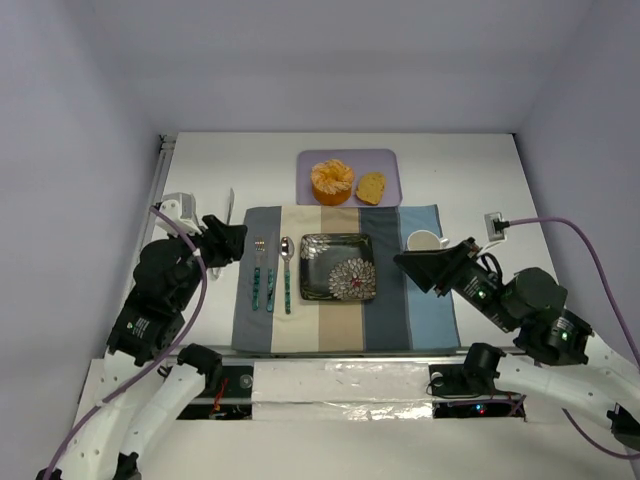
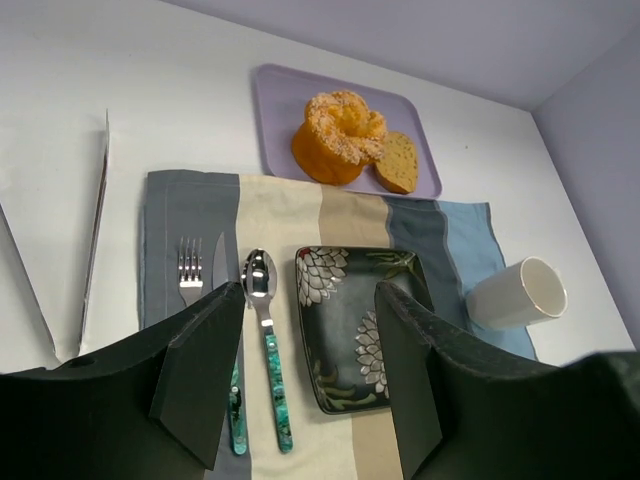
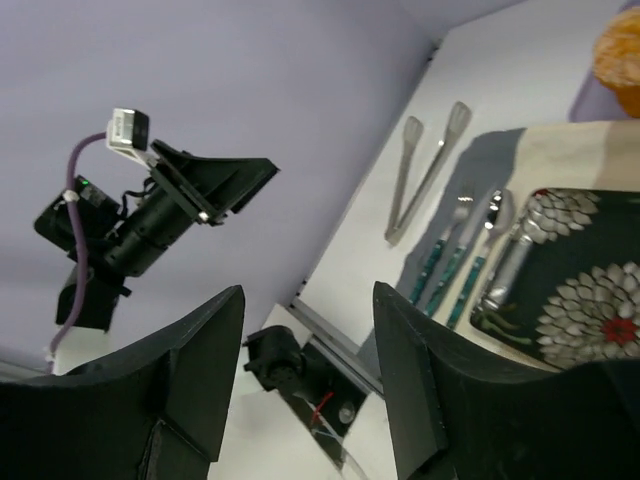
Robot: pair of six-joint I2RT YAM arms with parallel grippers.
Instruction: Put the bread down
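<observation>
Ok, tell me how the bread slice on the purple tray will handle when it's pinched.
The bread looks porous, so probably light and apt to crush under a hard squeeze. It shows a broad flat face, so rolling seems unlikely. The crumb-topped bun sits close beside it on the tray; a push might nudge it.

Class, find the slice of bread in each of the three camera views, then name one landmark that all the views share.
Top external: the bread lies upper centre on the lilac tray, right of the crumb-topped bun.
Left wrist: bread at upper centre-right, on the same tray.
Right wrist: not in view; only the bun's edge shows at the top right corner.
Shared landmark: the dark flowered plate.
</observation>
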